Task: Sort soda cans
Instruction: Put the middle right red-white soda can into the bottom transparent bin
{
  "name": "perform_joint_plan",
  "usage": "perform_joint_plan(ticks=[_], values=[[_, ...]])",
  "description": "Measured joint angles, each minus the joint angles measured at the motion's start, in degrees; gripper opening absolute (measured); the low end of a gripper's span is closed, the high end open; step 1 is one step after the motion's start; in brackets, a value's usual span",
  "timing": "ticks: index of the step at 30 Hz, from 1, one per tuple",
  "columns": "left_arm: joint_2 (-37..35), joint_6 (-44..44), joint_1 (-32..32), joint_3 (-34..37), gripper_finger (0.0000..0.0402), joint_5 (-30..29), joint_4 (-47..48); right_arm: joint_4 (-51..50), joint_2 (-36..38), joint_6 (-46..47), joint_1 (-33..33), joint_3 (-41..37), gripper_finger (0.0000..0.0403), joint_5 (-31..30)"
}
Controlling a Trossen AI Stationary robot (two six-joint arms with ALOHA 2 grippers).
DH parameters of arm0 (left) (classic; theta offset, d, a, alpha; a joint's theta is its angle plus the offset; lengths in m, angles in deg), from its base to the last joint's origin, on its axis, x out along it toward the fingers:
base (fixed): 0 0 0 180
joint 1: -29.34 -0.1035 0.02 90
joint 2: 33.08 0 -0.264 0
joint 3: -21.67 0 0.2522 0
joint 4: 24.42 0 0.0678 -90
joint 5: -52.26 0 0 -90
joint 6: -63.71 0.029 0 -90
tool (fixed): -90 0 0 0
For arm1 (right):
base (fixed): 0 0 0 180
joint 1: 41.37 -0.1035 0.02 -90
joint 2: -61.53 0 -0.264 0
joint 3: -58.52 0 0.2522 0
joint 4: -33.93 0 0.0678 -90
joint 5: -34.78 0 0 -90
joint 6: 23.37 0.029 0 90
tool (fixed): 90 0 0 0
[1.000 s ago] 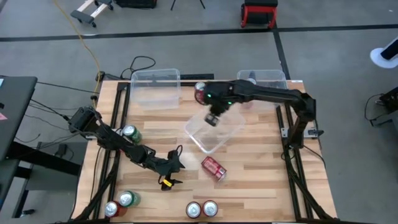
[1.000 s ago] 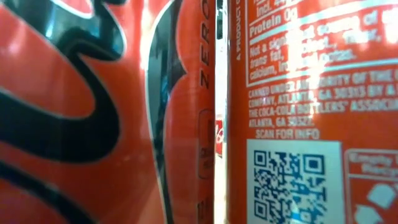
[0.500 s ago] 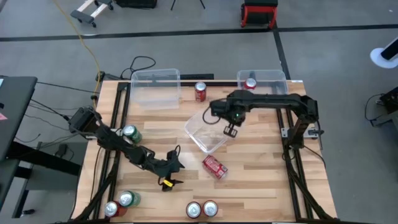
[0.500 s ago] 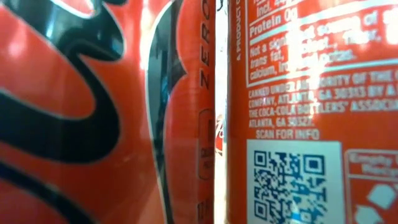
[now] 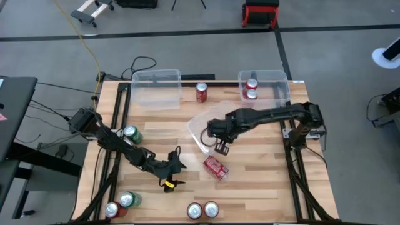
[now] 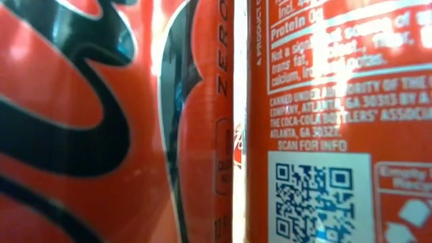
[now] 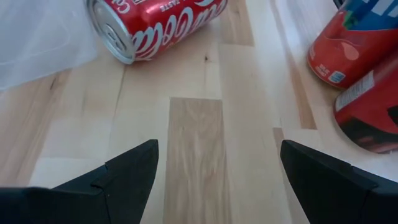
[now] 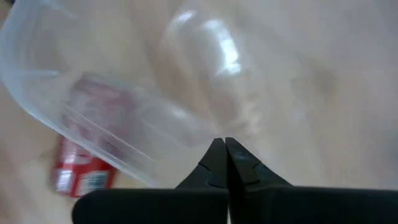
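Note:
A red soda can (image 5: 214,167) lies on its side on the wooden table, right of middle; the left wrist view shows it as well (image 7: 155,25). My left gripper (image 5: 171,176) (image 7: 217,149) stands open low over the table, left of that can, with bare wood between its fingers. My right gripper (image 5: 222,147) (image 8: 225,155) is shut and points down over the near edge of a tilted clear bin (image 5: 201,132), just beyond the lying can. Through the bin wall (image 8: 93,93) the can (image 8: 78,165) shows blurred.
A red can (image 5: 201,92) stands at the back between two clear bins (image 5: 156,87) (image 5: 275,78); the right bin holds two red cans (image 5: 251,89). A green can (image 5: 131,133) stands at the left. More cans line the front edge (image 5: 127,200) (image 5: 203,210) and fill the low view (image 6: 101,121).
My right gripper, shut throughout, has swung from beside the standing red can at the back toward the table's near edge, across the tilted clear bin, and now stands just beyond the lying can. The two cans in the back right bin have come into view.

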Motion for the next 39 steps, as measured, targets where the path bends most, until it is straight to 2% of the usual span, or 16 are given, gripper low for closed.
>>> perform_joint_plan(ticks=[3,8,14,19,23,27,31,39], values=[[0.0,0.0,0.4,-0.1,0.0334,0.0,0.0,-1.1,4.3,5.8,-5.1,0.1,0.0010,-7.8],[0.0,0.0,1.2,-0.1,0.0334,-1.8,0.2,-2.6,10.8,20.5,-17.3,-2.0,0.0030,-20.2],[0.0,1.1,1.3,-0.1,0.0334,-4.7,0.1,-1.2,12.6,37.6,-29.4,-7.6,0.0104,-23.3],[0.0,1.3,1.2,-0.1,0.0334,-5.0,-0.4,4.4,8.7,45.9,-35.3,-11.8,0.0215,-23.6],[0.0,3.7,0.5,-0.1,0.0334,-5.0,-2.2,6.4,4.5,46.5,-36.3,-12.3,0.0312,-25.8],[0.0,5.4,-0.3,-0.1,0.0334,-4.5,-2.6,8.9,0.3,46.3,-34.9,-12.3,0.0384,-26.3],[0.0,6.8,-0.9,-0.1,0.0334,-3.5,-2.2,12.3,-2.7,46.0,-32.2,-12.3,0.0387,-25.2],[0.0,7.6,-1.1,-0.1,0.0334,-2.8,1.4,23.4,-4.5,37.2,-25.9,-13.5,0.0397,-13.0]])
